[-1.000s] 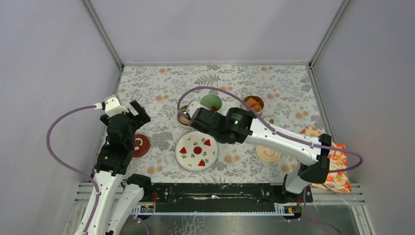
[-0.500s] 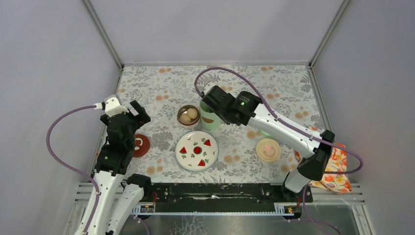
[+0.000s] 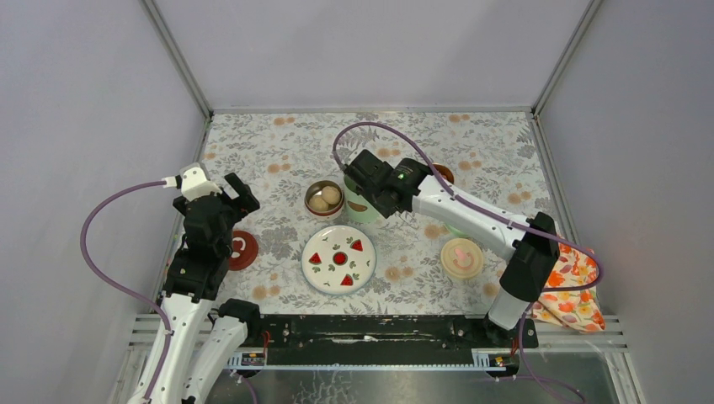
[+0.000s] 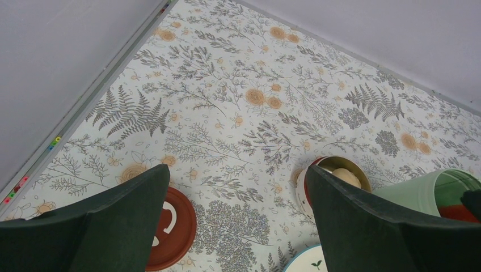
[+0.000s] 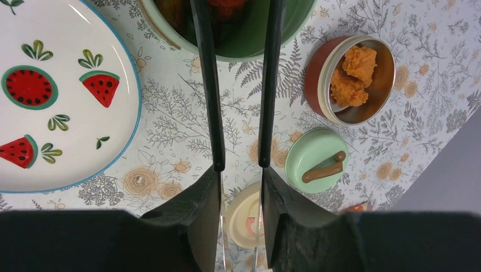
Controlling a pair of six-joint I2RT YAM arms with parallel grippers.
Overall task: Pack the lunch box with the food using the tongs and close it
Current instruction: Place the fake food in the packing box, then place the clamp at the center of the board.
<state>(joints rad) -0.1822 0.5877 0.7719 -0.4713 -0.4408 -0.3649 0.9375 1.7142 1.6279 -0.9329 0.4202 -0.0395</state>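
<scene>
The right claw (image 5: 239, 171) is closed partway onto the tongs (image 5: 207, 85), one dark arm lying against each finger and a gap left between the arms. In the wrist view the tongs reach toward twelve o'clock into the open mint-green jar (image 5: 295, 25). A red piece (image 5: 230, 3) lies in there, probably a sausage. The tips run off the frame's edge, so I cannot tell whether they grip it.

Seen from above, the jar stands at one o'clock from the plate (image 3: 324, 271). The steel bowl (image 3: 324, 199) of pale balls sits just beside the jar, at its nine o'clock. The bowl of orange chunks (image 5: 354, 79) is at two o'clock from the plate, mostly under the right arm. The cream lid (image 3: 461, 257) lies at three o'clock, and the green lid (image 5: 315, 161) lies flat between it and that bowl. The dark-red lid (image 3: 242, 250) lies at nine o'clock. All rest on the flowered surface (image 3: 278, 143).

The left claw (image 4: 237, 170) hangs spread wide and holds nothing, near the dark-red lid.
</scene>
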